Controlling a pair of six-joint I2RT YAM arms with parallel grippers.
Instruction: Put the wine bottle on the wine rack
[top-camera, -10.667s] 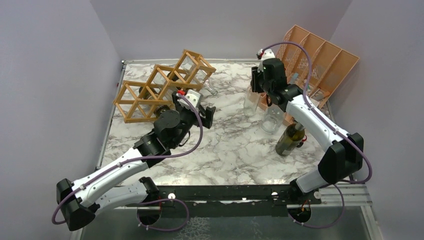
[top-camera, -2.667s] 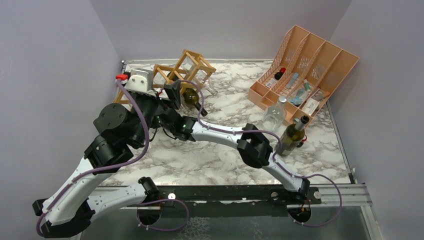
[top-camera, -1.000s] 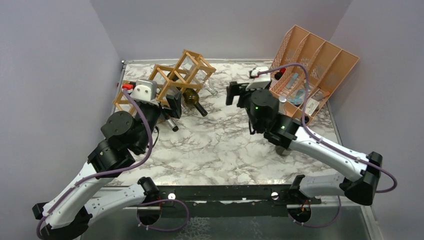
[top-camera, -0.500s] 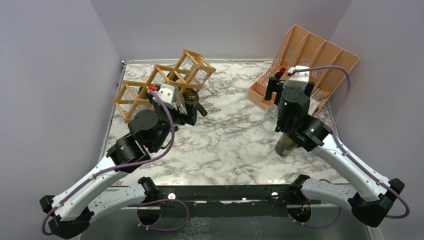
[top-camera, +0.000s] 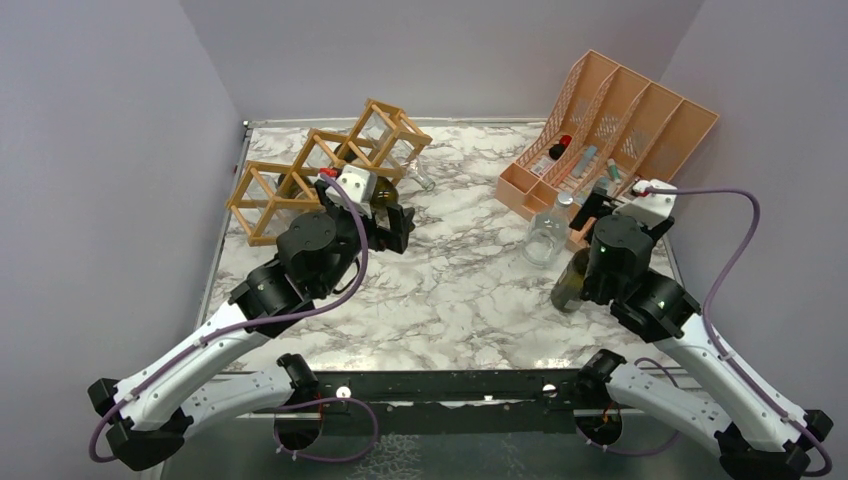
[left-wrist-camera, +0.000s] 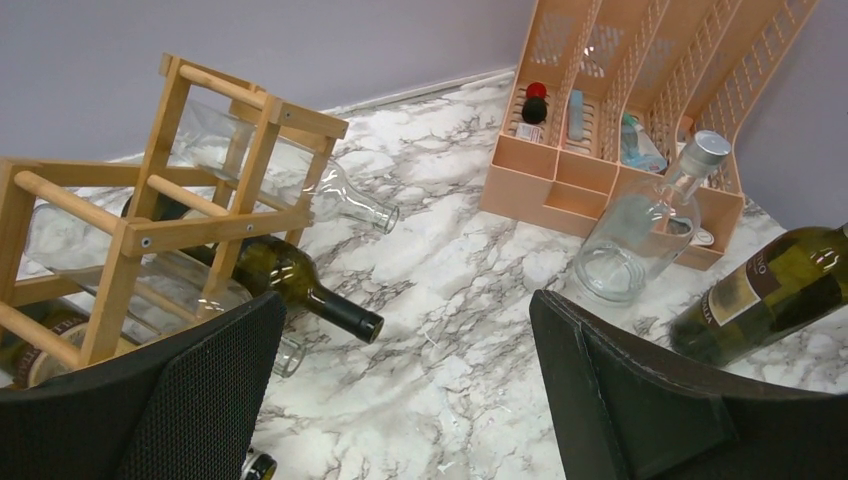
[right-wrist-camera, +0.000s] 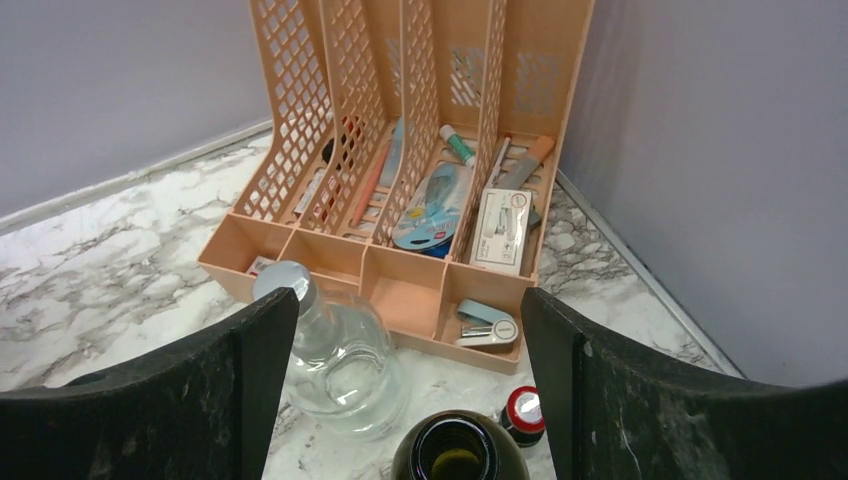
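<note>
The wine bottle (top-camera: 568, 288) stands at the right, dark green with a pale label, largely covered by my right arm. Its open mouth (right-wrist-camera: 458, 452) shows low between my right gripper's (right-wrist-camera: 408, 385) wide-apart fingers, touching neither. That gripper (top-camera: 592, 215) is open above the neck. The wooden wine rack (top-camera: 320, 170) lies at the back left with a green bottle (left-wrist-camera: 290, 280) and clear bottles (left-wrist-camera: 300, 190) in its cells. My left gripper (top-camera: 398, 228) hangs open and empty just right of the rack (left-wrist-camera: 150, 230). From the left wrist, the wine bottle (left-wrist-camera: 770, 295) appears far right.
A peach slotted organizer (top-camera: 620, 120) with small items stands at the back right. A clear glass bottle (top-camera: 545, 238) stands in front of it, left of the wine bottle. A small red-capped bottle (right-wrist-camera: 522, 412) sits beside the wine bottle. Walls close in on three sides.
My right arm swung from the middle of the table to the right, ending above the wine bottle's neck. My left gripper stayed near the rack.
</note>
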